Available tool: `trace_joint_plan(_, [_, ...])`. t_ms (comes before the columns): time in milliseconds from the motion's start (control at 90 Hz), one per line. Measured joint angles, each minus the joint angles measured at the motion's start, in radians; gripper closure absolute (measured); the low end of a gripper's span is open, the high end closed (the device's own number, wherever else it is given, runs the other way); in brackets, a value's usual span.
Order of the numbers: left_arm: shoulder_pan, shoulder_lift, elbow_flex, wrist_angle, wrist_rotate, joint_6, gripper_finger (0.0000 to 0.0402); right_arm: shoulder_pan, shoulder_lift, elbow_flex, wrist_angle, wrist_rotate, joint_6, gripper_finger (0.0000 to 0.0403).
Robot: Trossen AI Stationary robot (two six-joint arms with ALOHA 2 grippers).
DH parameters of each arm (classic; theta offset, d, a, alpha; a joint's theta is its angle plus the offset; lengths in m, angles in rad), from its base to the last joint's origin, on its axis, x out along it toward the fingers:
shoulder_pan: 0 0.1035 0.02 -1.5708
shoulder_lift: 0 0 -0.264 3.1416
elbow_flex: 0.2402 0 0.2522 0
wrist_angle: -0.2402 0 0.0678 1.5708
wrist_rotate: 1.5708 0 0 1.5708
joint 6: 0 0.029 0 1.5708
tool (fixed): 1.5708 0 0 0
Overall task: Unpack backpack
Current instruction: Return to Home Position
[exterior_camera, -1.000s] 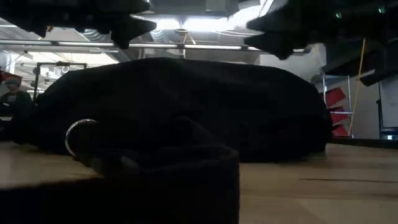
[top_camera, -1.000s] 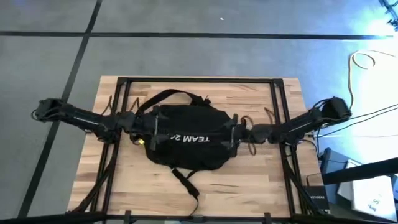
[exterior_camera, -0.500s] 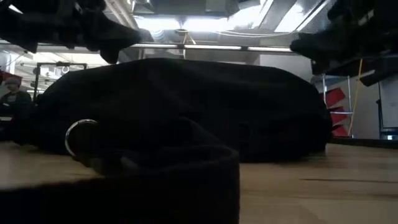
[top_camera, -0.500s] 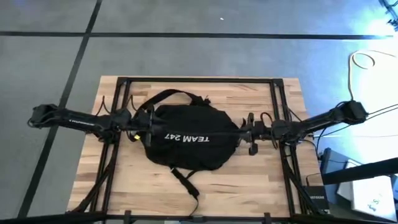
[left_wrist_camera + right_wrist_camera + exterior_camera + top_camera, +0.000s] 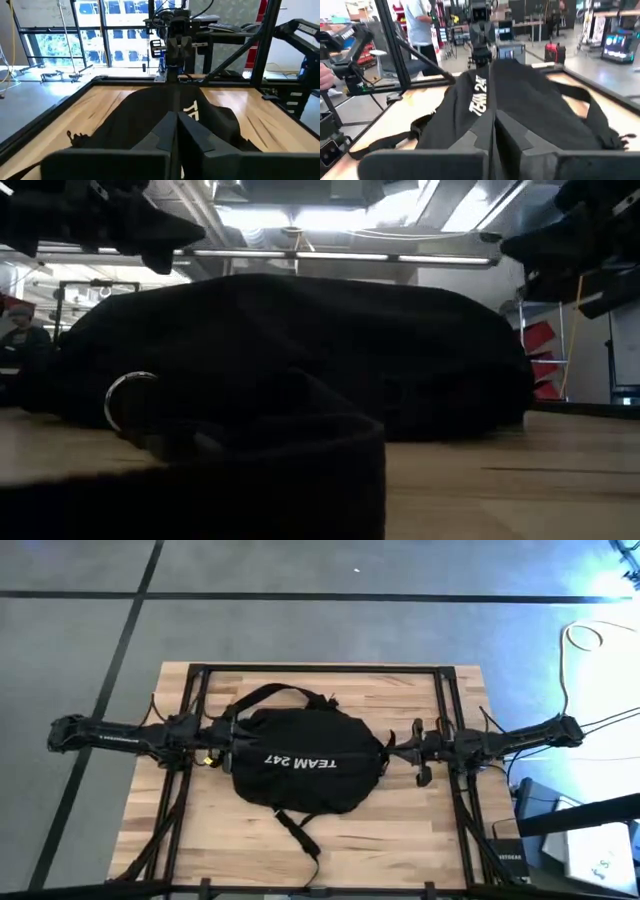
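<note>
Table (image 5: 420, 840): wood top, black frame rails round it. Pack (image 5: 300, 765) lies flat mid-table, white lettering up, no opening showing from above. Its long axis runs left-right, along the 1 line joining both claws.

Left claw (image 5: 222, 737) is at the pack's left end and right claw (image 5: 393, 748) at its right end, facing each other across it. From above, the left tip overlaps the pack's edge. The right tip is just beside the edge with a sliver of wood between, so left is marginally nearer. Low view puts both claws up around crown height, not down on the wood. Contact with the fabric: can't tell.

Wrist views: left claw's 2 fingers (image 5: 160, 135) are pressed together with nothing pinched. Right claw's fingers (image 5: 480, 135) are the same.

Judgement: no grasp in hand, and both arms look due to pull out to rest. The pack lies dead ahead of each claw, so the clean exit is straight back along that axis, away from the pack's ends.

Risk, my read: carry loop (image 5: 270, 695) and side straps bunch near the left claw and could snag. Long strap (image 5: 297, 830) trails toward the near edge, well apart from both claws. Metal ring (image 5: 128, 395) sits by it, low near the wood.
</note>
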Motion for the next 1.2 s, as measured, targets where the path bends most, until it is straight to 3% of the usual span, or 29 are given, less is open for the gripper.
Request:
trace_joint_plan(144, [0.000,-0.083,-0.001,-0.079,0.000,0.000,0.0402,0.000,-0.077,-0.002,-0.074,-0.024,-0.012,0.0402])
trace_joint_plan(267, [0.000,-0.155,-0.024,-0.097,0.000,-0.001,0.0402,0.000,-0.134,-0.045,-0.025,-0.080,-0.020,0.0402])
trace_joint_plan(556, [0.000,-0.355,-0.191,-0.106,0.029,-0.061,0.0401,0.000,-0.228,-0.082,-0.053,-0.050,-0.053,0.0402])
trace_joint_plan(711, [0.000,-0.441,-0.196,-0.275,0.035,-0.101,0.0401,0.000,-0.241,-0.082,-0.111,-0.048,-0.093,0.0402])
trace_joint_plan(856, [0.001,-0.456,-0.195,-0.301,0.018,-0.139,0.0401,0.000,-0.236,-0.082,-0.171,0.032,-0.074,0.0402])
trace_joint_plan(1200, [-0.002,-0.449,-0.195,-0.303,0.025,-0.148,0.0401,0.000,-0.237,-0.082,-0.173,0.030,-0.073,0.0402])
